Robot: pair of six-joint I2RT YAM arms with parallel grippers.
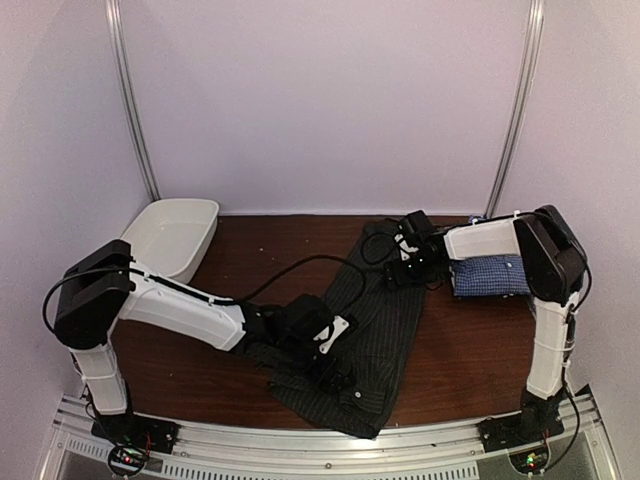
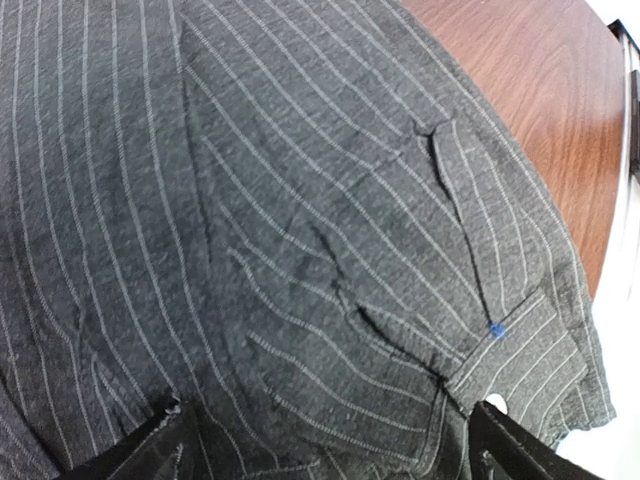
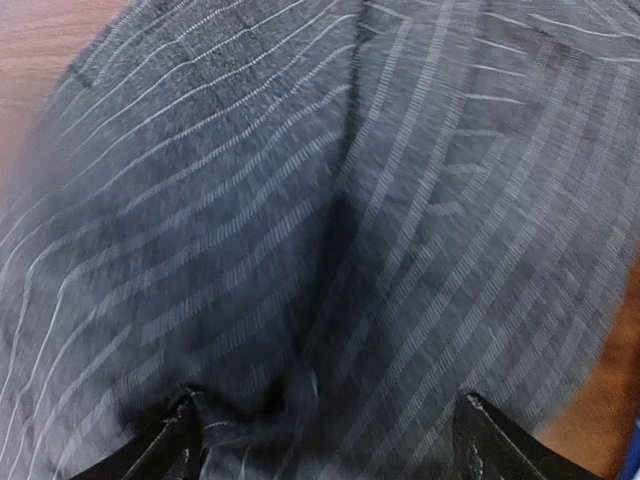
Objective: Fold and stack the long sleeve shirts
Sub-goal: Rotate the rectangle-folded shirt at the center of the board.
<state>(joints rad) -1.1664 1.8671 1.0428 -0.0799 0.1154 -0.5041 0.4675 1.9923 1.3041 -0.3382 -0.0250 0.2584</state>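
**A:** Where is the black pinstriped shirt (image 1: 375, 325)?

**B:** It's spread over the middle of the brown table (image 1: 255, 262). It runs slantwise from the far right-centre down to the near edge. It's rumpled and not folded flat.

**A:** And up close?

**B:** It's charcoal cloth with thin pale stripes, creased into ridges (image 2: 300, 250). The left wrist view shows a seamed band with a tiny blue stitch (image 2: 494, 328), close to the hem beside bare wood.

**A:** The pincers?

**B:** The left gripper (image 1: 338, 378) is low on the shirt's near part. Its fingers (image 2: 150, 452) are spread wide with cloth lying between them, and nothing is pinched. The right gripper (image 1: 405, 270) is at the shirt's far end, also spread wide over the stripes (image 3: 300, 200). That view is blurred.

**A:** The other shirt?

**B:** The blue-and-white checked shirt (image 1: 490, 276) lies folded in a neat rectangle at the right, just beside the black one and partly under the right arm (image 1: 480, 240). A white tub (image 1: 180, 236) sits at the far left.
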